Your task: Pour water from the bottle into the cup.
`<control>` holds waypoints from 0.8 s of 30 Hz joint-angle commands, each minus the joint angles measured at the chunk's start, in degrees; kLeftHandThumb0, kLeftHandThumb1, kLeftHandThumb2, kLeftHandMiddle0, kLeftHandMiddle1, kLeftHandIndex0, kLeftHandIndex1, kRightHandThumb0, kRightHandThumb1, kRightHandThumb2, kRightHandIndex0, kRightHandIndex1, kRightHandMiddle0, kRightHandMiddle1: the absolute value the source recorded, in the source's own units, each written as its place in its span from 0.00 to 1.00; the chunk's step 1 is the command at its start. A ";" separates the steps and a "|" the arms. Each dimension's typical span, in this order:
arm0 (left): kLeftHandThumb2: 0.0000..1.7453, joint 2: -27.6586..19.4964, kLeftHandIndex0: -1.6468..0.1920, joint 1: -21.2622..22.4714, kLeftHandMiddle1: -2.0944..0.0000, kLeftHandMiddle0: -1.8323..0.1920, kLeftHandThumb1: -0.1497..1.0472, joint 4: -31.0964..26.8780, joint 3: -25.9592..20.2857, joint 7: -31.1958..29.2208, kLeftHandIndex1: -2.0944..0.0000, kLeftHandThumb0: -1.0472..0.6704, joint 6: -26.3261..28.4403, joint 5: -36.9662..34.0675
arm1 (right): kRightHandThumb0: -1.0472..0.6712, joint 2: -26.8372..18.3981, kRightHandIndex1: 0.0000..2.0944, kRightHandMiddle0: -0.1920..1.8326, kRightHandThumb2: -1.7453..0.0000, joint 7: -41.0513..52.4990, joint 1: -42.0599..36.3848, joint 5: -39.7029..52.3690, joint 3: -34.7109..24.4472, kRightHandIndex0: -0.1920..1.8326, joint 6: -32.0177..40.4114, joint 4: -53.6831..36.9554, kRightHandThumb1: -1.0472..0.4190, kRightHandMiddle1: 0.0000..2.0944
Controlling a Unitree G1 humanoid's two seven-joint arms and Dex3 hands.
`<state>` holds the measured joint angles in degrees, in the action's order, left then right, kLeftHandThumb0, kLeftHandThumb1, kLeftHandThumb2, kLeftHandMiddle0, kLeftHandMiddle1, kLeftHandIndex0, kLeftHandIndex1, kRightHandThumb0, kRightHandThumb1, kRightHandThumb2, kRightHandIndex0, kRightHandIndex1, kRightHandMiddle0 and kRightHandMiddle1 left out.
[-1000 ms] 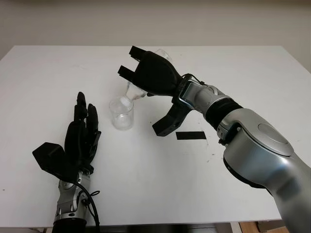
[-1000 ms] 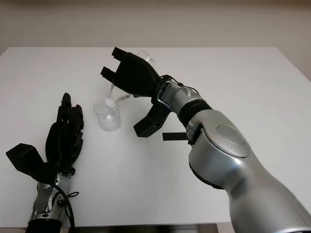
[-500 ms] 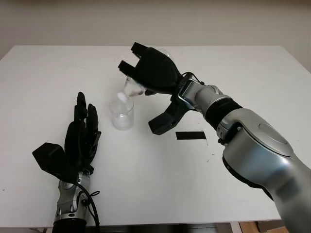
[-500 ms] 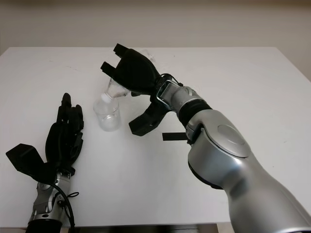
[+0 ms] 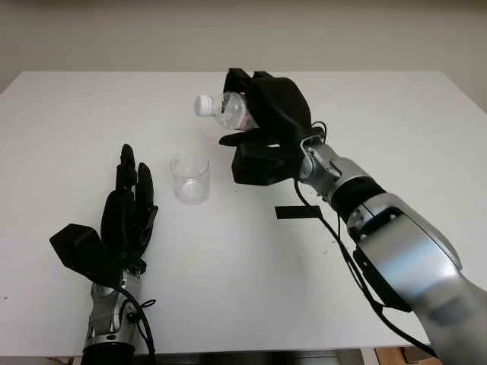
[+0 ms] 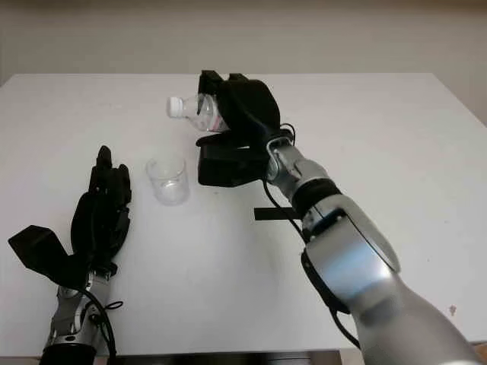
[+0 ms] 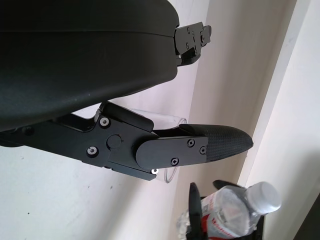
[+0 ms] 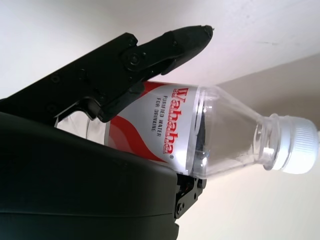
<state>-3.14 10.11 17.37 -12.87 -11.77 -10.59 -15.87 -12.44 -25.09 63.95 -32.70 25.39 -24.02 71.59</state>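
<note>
White table [image 5: 396, 114] | my right hand [image 5: 266, 114] grips the bottle [image 5: 227, 111] sideways, raised beyond the cup [image 5: 190, 176] | my left hand [image 5: 125, 220] open, near-left, holding nothing

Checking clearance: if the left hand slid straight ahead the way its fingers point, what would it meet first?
Probably nothing: the open black left hand points up the white table, passing left of the clear plastic cup, though depth is uncertain.
</note>
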 commanded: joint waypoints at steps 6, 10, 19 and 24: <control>0.28 -0.23 0.99 -2.17 0.97 1.00 1.00 1.59 0.00 -0.19 0.97 0.17 1.14 0.09 | 0.38 -1.36 1.00 0.54 0.79 9.89 -7.55 12.74 -11.20 0.69 -3.04 -9.28 0.00 1.00; 0.28 -0.44 0.99 -2.13 0.98 1.00 1.00 1.42 -0.08 -0.48 0.97 0.17 1.37 0.01 | 0.39 -1.47 1.00 0.57 0.76 16.77 -14.57 20.35 -17.02 0.71 -0.87 -18.20 0.00 1.00; 0.28 -0.74 1.00 -1.63 0.98 1.00 1.00 1.11 -0.02 -1.17 0.98 0.18 2.53 -0.47 | 0.37 0.45 1.00 0.53 0.75 24.03 -31.54 31.73 -25.41 0.69 16.88 -47.58 0.00 1.00; 0.28 -0.57 1.00 -1.41 0.98 1.00 1.00 1.56 0.03 -1.34 0.98 0.18 2.28 -0.47 | 0.37 3.87 1.00 0.56 0.74 24.89 -38.15 37.06 -27.74 0.75 24.50 -59.09 0.00 1.00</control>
<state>-4.27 10.20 17.13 -12.98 -12.99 -8.89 -16.14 -9.32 -0.28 26.64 3.75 -1.83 -0.35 15.57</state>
